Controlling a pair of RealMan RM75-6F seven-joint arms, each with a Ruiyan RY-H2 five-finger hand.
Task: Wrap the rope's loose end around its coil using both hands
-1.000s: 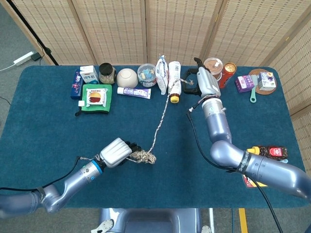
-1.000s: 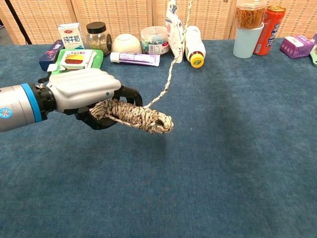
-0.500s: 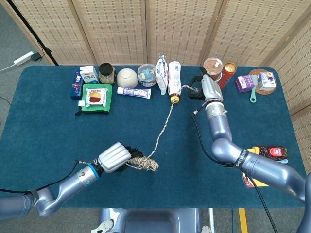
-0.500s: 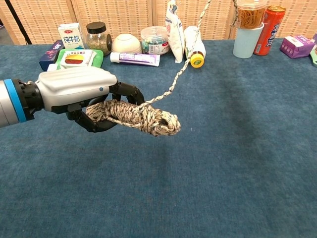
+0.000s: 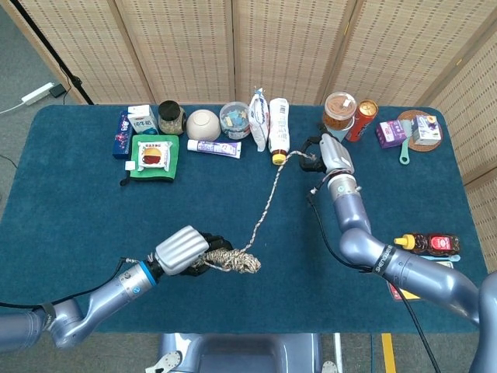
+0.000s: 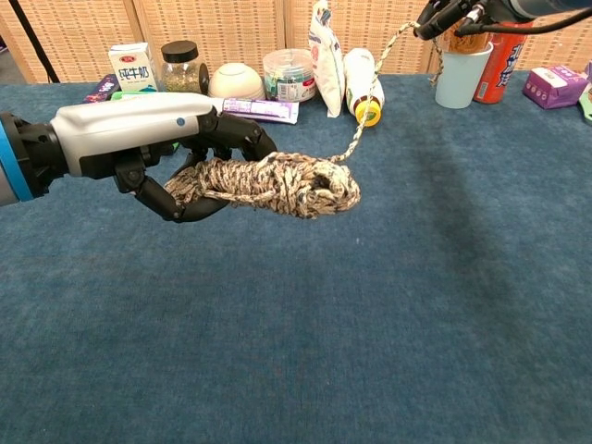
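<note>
desk [image 5: 70, 194] covered in dark teal carpet-like cloth, rounded corners. behind it, folding screen [image 5: 178, 47] of pale woven panels in light wooden frames, spanning full width, angled panel at right edge. grey floor [image 5: 23, 62] visible at upper left; white power strip [image 5: 36, 94] lying there with cable, black stand leg [image 5: 66, 74] crossing diagonally. yellow floor marking [image 5: 387, 353] below desk at bottom right. light even, soft shadows.
</note>
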